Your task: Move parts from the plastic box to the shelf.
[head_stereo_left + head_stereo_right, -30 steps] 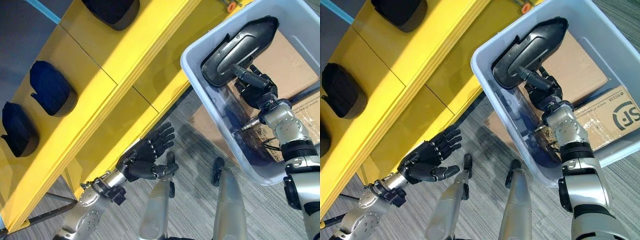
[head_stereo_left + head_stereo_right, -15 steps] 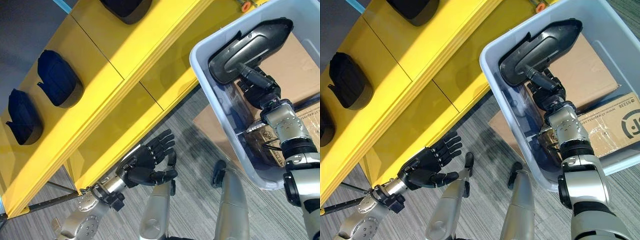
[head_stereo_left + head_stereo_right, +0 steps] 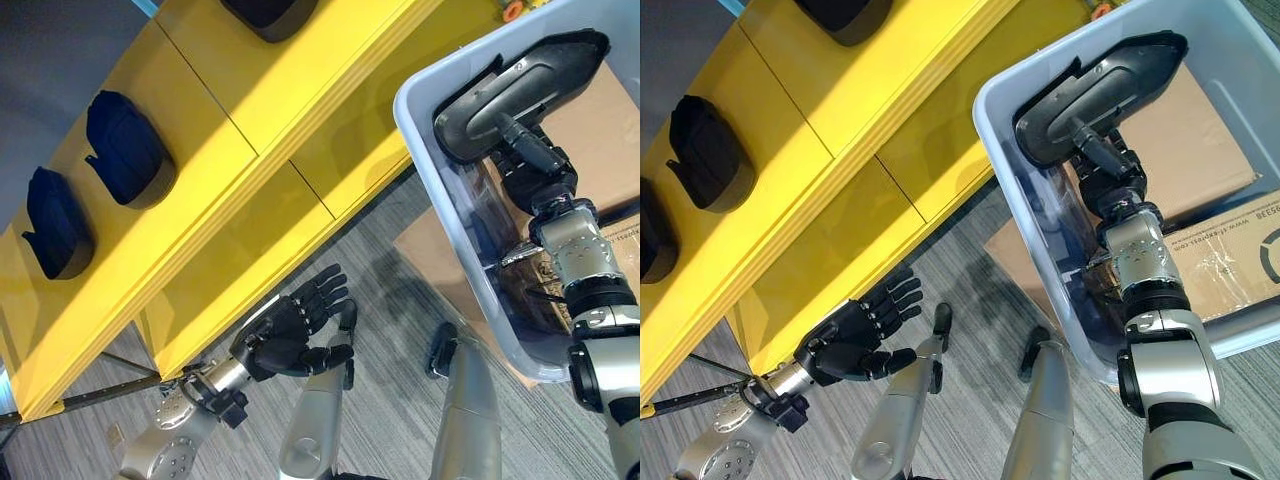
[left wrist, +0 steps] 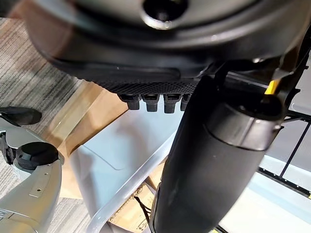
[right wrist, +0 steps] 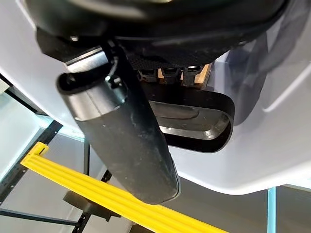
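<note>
A translucent grey plastic box [image 3: 425, 150] stands at the upper right. A long black moulded part [image 3: 520, 85] leans inside it against the far wall. My right hand [image 3: 535, 175] is in the box just below that part, open. Its thumb [image 5: 121, 136] lies straight against the part's face and its fingers [image 5: 170, 74] point at the lower edge. The yellow shelf [image 3: 260, 110] runs across the left and centre. My left hand [image 3: 285, 335] hangs open above the carpet, in front of the shelf's lower edge, holding nothing.
Three dark parts lie on the shelf: one [image 3: 125, 148] at mid left, one [image 3: 55, 222] further left, one [image 3: 265, 10] at the top. Cardboard boxes [image 3: 1230, 250] fill the plastic box's floor. A flat cardboard sheet [image 3: 430, 250] lies under the box on the grey carpet.
The whole picture has shifted, so the camera moved. My right hand stays at the black part. My left hand has sunk slightly, still open.
</note>
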Tool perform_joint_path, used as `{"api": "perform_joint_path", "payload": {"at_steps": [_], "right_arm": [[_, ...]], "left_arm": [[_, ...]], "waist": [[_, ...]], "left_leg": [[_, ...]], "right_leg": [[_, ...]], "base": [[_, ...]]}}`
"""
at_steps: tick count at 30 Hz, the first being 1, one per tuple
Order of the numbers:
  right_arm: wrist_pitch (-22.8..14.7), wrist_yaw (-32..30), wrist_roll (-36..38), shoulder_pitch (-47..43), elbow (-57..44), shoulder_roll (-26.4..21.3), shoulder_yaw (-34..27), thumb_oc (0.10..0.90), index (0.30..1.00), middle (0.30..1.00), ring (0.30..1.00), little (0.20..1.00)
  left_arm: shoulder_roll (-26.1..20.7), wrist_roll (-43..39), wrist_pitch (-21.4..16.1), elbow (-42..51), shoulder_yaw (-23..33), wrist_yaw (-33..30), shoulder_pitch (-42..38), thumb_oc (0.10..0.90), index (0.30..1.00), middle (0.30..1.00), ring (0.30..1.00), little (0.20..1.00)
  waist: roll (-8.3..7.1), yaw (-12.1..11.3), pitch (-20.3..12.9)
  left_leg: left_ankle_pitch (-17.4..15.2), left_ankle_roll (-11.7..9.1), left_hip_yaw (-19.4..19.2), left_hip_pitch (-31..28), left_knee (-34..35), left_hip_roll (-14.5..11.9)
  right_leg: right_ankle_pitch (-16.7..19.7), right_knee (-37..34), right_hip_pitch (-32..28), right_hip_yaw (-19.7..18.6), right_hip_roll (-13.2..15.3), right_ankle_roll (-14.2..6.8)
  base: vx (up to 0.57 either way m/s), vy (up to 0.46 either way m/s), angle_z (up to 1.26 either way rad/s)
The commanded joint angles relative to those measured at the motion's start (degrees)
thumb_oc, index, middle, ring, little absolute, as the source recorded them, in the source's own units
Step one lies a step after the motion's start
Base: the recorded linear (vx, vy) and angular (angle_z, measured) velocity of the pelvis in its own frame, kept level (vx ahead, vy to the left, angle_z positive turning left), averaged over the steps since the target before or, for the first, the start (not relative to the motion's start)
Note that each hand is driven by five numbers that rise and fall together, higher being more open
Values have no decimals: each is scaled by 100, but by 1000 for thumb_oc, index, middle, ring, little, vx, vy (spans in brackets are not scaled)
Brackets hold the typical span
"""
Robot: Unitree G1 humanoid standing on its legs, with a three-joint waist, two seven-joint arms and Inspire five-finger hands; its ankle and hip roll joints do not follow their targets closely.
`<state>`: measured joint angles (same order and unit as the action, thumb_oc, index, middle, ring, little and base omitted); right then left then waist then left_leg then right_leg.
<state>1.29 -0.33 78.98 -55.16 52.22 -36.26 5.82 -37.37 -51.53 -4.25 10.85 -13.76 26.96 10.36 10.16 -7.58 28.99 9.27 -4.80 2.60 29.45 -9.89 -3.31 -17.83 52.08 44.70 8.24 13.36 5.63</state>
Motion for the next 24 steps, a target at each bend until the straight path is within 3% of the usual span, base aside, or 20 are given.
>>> {"api": "perform_joint_path", "payload": {"at_steps": [1,11,24], "right_arm": [[-535,568,169,-1286,-225,-717,-54,900,1000,1000,1000,1000],[-608,700,43,-1400,-563,-761,99,900,1000,1000,1000,1000],[-789,600,60,-1706,-977,-793,249,900,1000,1000,1000,1000]], "left_arm": [[133,-218,-510,356,-109,297,-61,900,1000,1000,1000,1000],[93,-285,-588,320,-74,282,-3,900,1000,1000,1000,1000],[7,-312,-587,306,36,355,68,900,1000,1000,1000,1000]], "waist": [[769,-38,81],[838,-13,81],[818,-56,81]], "left_leg": [[-919,168,3,-56,-972,-35],[-876,162,-36,80,-1054,-2],[-886,160,-12,194,-1057,-22]], "right_leg": [[-599,-43,-575,-408,-204,-189],[-642,66,-442,-448,-212,-158],[-723,278,-316,-441,-208,-151]], "base": [[0,0,0],[0,0,0],[0,0,0]]}}
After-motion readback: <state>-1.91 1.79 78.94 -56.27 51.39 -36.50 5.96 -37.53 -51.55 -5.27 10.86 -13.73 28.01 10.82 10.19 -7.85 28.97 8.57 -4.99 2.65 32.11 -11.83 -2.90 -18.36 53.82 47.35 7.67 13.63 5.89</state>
